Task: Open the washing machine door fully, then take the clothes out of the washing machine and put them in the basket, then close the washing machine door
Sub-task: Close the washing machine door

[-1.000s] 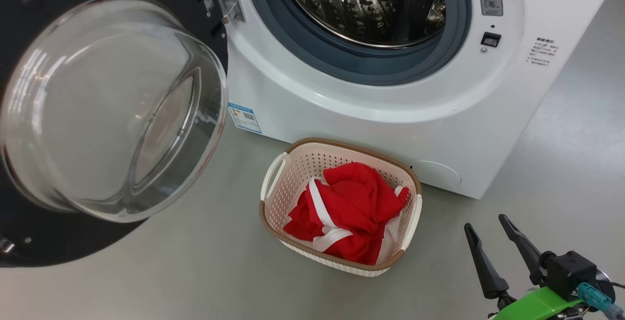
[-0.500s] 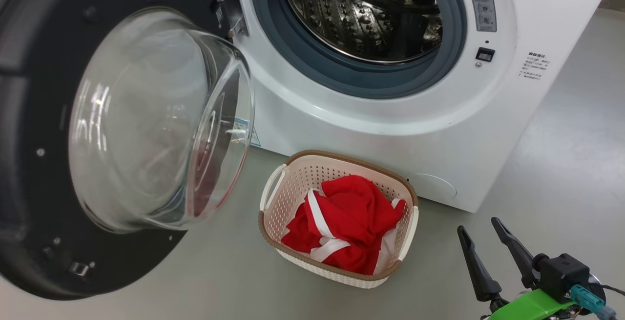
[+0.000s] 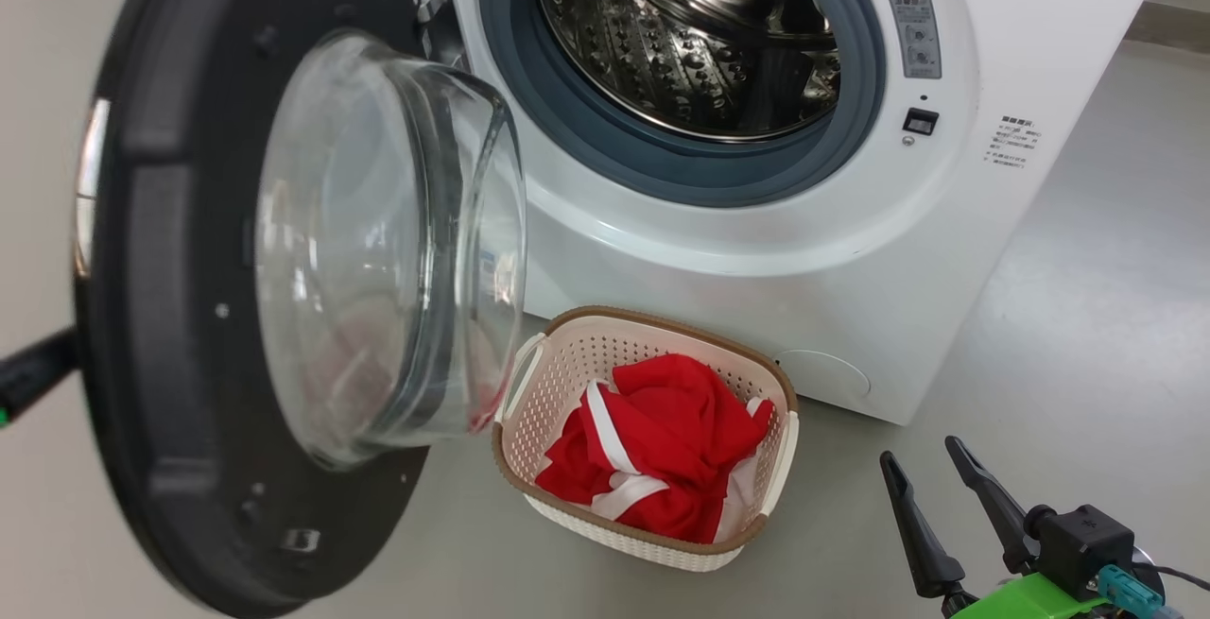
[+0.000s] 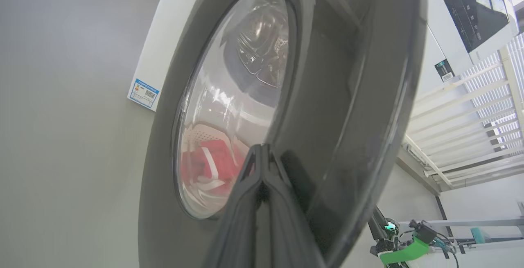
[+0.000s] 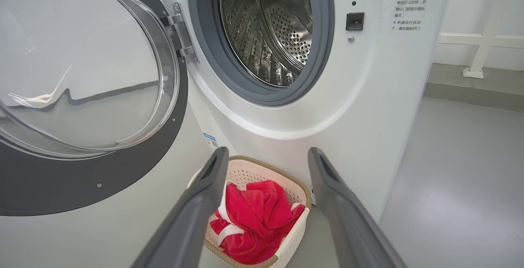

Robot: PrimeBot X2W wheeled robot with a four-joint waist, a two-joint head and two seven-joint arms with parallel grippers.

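Note:
The washing machine door (image 3: 170, 317), with its black rim and bulging glass bowl, stands half swung out on the left of the white washing machine (image 3: 851, 250). The steel drum (image 3: 681, 42) looks empty. My left gripper (image 4: 262, 149) is shut, its tips against the door's outer black face beside the window; its dark fingers (image 3: 33, 375) poke out behind the door's left edge. The red clothes (image 3: 662, 430) with white bands lie in the cream basket (image 3: 652, 318) on the floor in front of the machine. My right gripper (image 3: 920, 449) hangs open and empty to the basket's right, also seen as right gripper (image 5: 267, 153).
Grey floor (image 3: 1087, 317) spreads to the right of the machine and in front of the basket. The door's glass bowl reaches nearly over the basket's left handle (image 3: 518, 373). A white railing (image 5: 483, 43) stands far right behind the machine.
The door has swung from wide open toward the machine, its bowl turning edge-on and nearing the basket. The camera has shifted, and the left fingers now show behind the door. The right gripper holds still.

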